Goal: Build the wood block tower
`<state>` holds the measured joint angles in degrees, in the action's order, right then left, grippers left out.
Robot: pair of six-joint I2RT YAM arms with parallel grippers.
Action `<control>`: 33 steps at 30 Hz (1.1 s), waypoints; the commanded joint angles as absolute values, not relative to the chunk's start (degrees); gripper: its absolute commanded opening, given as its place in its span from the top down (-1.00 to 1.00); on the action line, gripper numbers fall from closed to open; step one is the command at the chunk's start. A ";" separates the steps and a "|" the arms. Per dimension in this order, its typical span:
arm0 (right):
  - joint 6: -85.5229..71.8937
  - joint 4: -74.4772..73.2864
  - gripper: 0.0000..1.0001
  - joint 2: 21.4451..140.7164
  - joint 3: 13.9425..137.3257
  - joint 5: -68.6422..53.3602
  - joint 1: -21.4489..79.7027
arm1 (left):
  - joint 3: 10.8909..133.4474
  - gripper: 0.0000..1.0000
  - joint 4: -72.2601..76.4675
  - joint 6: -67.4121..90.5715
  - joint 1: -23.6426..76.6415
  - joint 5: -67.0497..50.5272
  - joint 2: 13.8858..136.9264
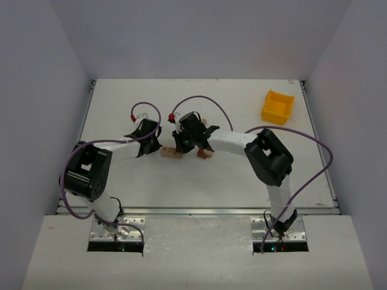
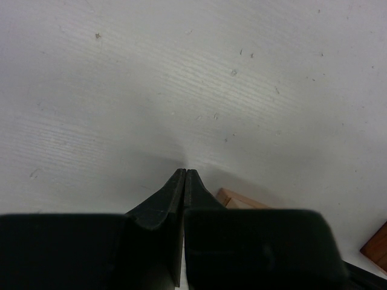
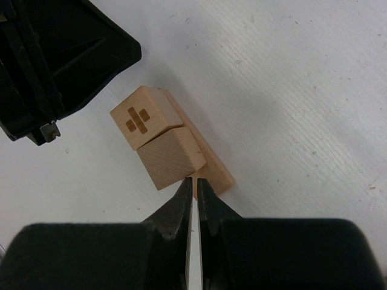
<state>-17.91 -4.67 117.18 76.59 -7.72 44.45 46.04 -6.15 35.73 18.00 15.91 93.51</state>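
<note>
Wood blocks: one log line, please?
left pincer shut | right pincer shut, near plain cube | plus-marked cube beside it | flat bar beneath

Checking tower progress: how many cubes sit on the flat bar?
2: a plus-marked cube and a plain cube touching it, nearer the right hand; others may be hidden.

Bright, diffuse light; soft shadow pooled just ahead of left claw [image 2: 184, 174]; claw body blurred near lens; worktop [image 2: 181, 72] texture sharp.
</note>
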 commanded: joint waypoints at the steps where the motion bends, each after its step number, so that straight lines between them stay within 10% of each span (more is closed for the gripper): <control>1: -17.04 -4.20 0.87 118.03 79.79 -7.60 44.90 | 46.50 1.00 -4.39 34.98 17.40 17.06 92.81; 23: -14.85 -7.73 0.73 105.86 75.50 6.32 44.82 | 46.99 1.00 -9.43 35.95 17.46 18.95 84.53; 27: -16.62 -8.92 0.28 98.75 69.99 15.87 44.67 | 47.68 0.87 -12.63 36.00 17.42 19.89 75.78; 33: -26.98 -20.16 -0.69 95.08 68.14 27.26 44.66 | 49.05 -0.17 -15.13 34.62 17.49 21.26 63.98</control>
